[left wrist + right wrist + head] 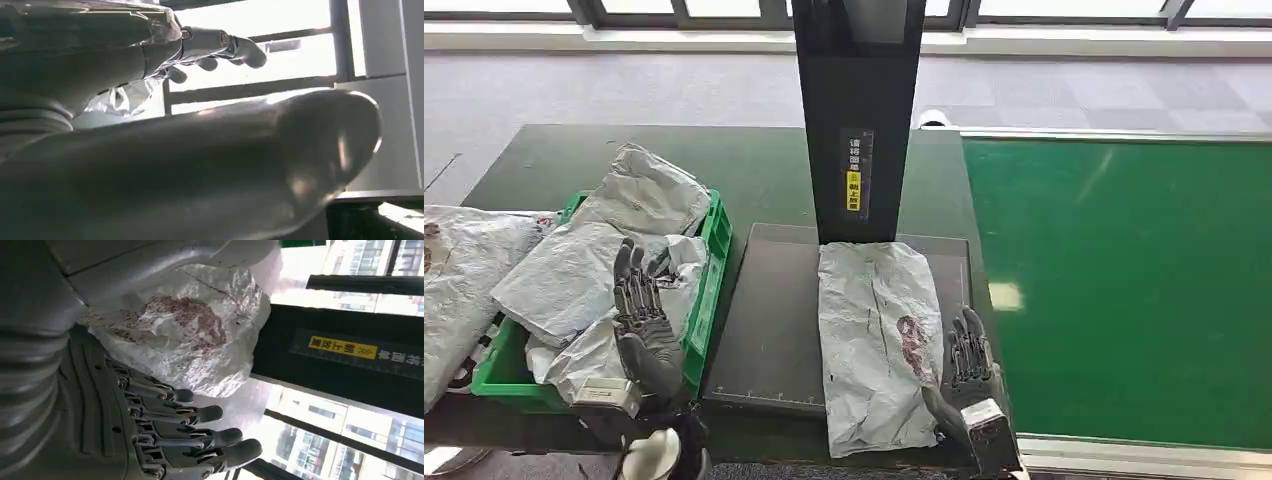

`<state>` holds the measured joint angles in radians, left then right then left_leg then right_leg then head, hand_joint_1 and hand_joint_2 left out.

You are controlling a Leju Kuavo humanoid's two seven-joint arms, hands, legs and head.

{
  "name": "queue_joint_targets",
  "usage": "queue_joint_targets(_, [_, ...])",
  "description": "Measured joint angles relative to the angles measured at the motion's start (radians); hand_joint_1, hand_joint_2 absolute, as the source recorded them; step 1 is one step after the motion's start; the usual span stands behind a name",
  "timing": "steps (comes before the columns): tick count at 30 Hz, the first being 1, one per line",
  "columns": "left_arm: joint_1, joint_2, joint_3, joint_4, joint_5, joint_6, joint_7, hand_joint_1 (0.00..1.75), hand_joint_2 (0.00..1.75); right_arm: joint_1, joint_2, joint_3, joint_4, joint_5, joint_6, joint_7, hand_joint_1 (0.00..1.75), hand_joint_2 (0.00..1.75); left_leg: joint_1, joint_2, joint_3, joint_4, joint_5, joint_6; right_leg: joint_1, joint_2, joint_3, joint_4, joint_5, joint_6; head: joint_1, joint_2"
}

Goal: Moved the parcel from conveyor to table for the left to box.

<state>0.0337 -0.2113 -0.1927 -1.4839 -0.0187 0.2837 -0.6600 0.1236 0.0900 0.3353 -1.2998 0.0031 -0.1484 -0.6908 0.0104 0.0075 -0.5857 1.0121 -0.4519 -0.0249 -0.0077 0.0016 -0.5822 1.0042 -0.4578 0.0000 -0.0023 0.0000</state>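
Observation:
A grey crumpled parcel (879, 345) with a reddish mark lies lengthwise on the dark scale plate (769, 330) in front of me. My right hand (969, 365) stands at its right edge, fingers straight and apart, holding nothing; in the right wrist view the parcel (185, 330) lies close beside the fingers (200, 435). My left hand (646, 320) hovers over the green box (709, 290), fingers extended upward and empty. In the left wrist view its fingers (220, 42) stretch out before a bright window.
The green box holds several grey parcels (594, 270); another grey bag (459, 280) lies at the far left. A black post (856, 110) with a yellow label rises behind the plate. The green conveyor belt (1124, 280) runs along the right.

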Motion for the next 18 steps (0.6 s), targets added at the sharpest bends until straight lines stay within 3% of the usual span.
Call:
queue_joint_targets(4, [-0.036,0.006,-0.023,0.041,-0.046,-0.06,-0.002,0.0,0.0,0.018,0.0,0.029,-0.063,0.008,-0.006,0.001,0.0,1.75,0.0,0.0,0.0,0.0,0.0,0.0,0.0,0.0,0.0,0.0,0.0,0.0,0.0,0.0])
queue_joint_targets(5, [-0.04,0.007,-0.024,0.047,-0.052,-0.06,-0.002,0.0,1.75,0.02,0.0,0.032,-0.07,0.008,-0.006,0.001,0.0,1.75,0.0,0.0,0.0,0.0,0.0,0.0,0.0,0.0,0.0,0.0,0.0,0.0,0.0,0.0])
queue_joint_targets(18, [-0.051,0.041,-0.201,0.145,-0.692,-0.099,0.101,0.0,1.75,0.065,-0.018,0.074,-0.356,0.086,-0.06,-0.012,0.0,1.75,-0.001,-0.002,-0.001,0.0,0.0,0.002,-0.001,-0.002,0.0,0.0,-0.001,0.002,0.0,0.0])
